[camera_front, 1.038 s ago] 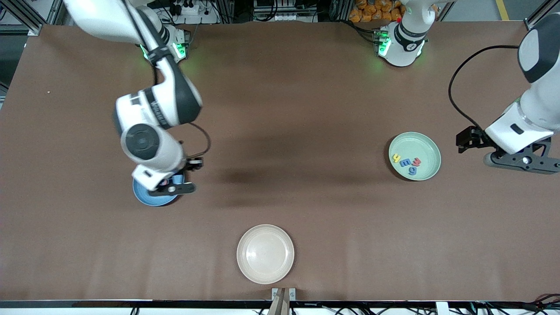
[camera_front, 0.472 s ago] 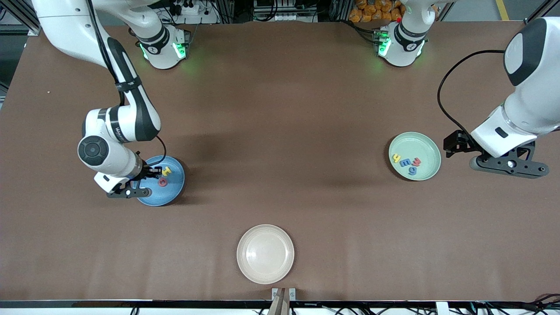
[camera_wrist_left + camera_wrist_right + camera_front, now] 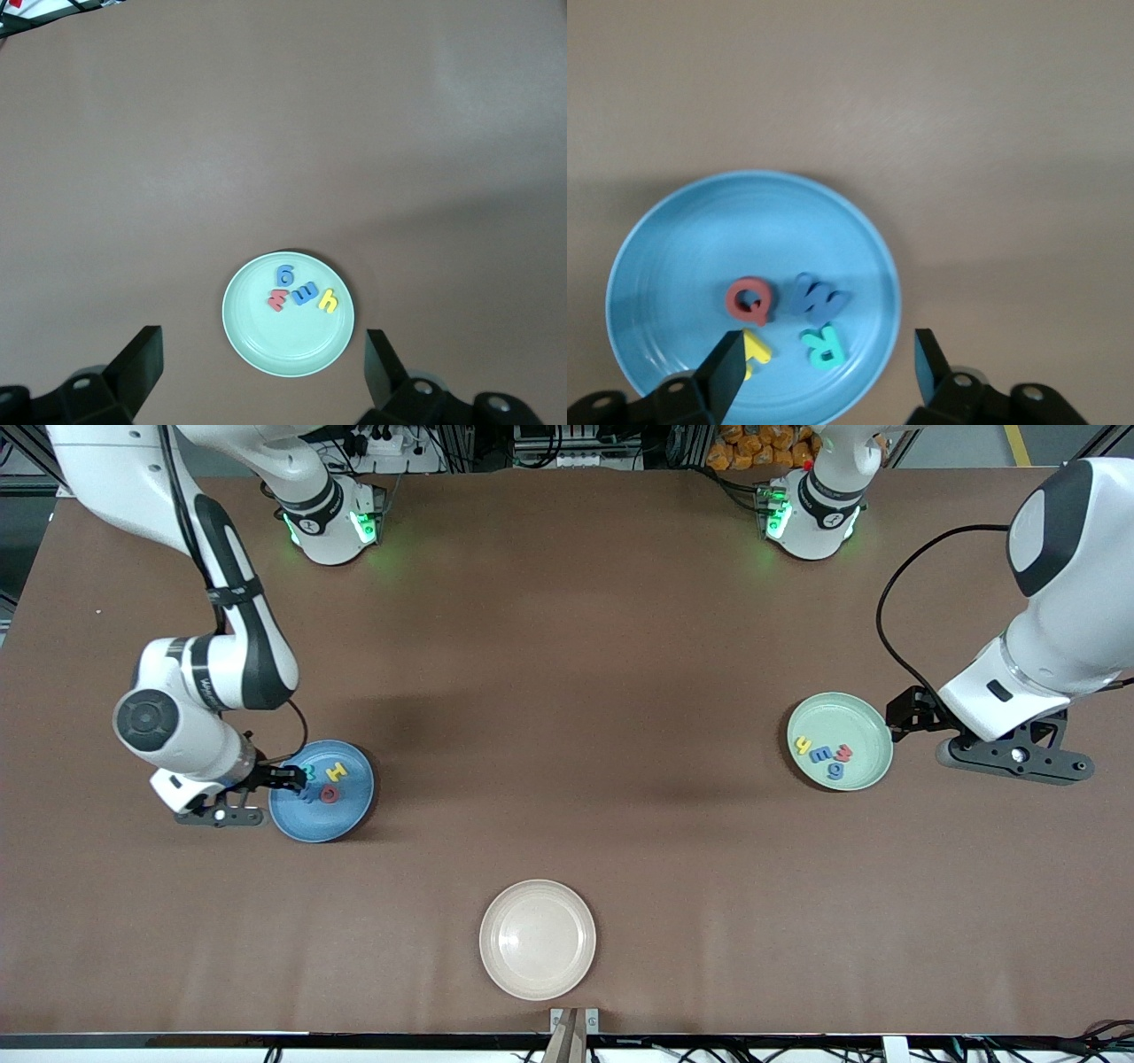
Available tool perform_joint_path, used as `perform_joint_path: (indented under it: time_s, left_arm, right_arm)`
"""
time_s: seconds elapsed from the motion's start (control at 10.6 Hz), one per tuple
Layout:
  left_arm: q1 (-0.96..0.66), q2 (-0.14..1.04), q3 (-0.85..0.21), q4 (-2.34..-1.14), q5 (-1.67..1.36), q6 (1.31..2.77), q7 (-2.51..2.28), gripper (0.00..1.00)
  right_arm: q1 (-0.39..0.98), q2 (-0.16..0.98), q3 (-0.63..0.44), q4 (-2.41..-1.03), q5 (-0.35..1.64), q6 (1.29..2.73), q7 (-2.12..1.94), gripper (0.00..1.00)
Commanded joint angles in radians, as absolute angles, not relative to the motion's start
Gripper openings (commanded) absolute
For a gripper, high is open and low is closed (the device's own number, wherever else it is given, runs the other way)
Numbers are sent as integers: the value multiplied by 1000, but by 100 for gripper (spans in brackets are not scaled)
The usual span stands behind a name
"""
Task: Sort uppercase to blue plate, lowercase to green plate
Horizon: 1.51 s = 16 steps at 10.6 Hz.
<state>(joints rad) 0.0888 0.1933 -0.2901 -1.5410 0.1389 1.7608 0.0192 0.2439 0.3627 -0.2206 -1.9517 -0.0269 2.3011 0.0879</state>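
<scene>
Blue plate [image 3: 341,824] holds capital letters [image 3: 329,783] — green plate [image 3: 864,726] holds small letters [image 3: 826,755] — beige plate [image 3: 537,939] bare.

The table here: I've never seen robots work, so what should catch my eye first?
Probably the bright foam letters: four capitals lie in the blue plate toward the right arm's end, with the right gripper open over its rim. Four small letters lie in the green plate toward the left arm's end. A beige plate, nearest the front camera, holds nothing.

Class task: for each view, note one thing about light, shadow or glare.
Front view: green base lights tint the table; the beige plate shows soft glare. Left wrist view: a faint shadow edges the green plate. Right wrist view: the blue plate shows glare at its lower left.
</scene>
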Motion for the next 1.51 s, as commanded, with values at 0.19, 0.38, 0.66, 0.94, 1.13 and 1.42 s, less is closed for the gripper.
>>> perform_joint_path:
  time_s: [0.19,0.38,0.66,0.94,1.13,1.42]
  left_arm:
    - [141,202,-264,-1480,107,1753,9,100]
    - [179,190,-259,-1477,87,1749,5,100]
    - [248,130,-261,-1456,91,1616,9,100]
    - [294,130,-259,-1445,87,1565,2,100]
    - [308,129,-259,-1445,89,1551,2,100]
    - [298,130,-264,-1433,91,1552,0,100]
  right_arm:
    - [224,191,-222,-1965,-17,2283,80,100]
    - [224,141,-222,-1919,-18,2180,80,100]
    - [200,72,-218,-1893,-17,2106,78,100]
    - [181,35,-210,-1809,-17,1967,77,100]
    - [148,35,-172,-1705,-17,1854,66,100]
    - [101,37,-135,-1600,-15,1729,58,100]
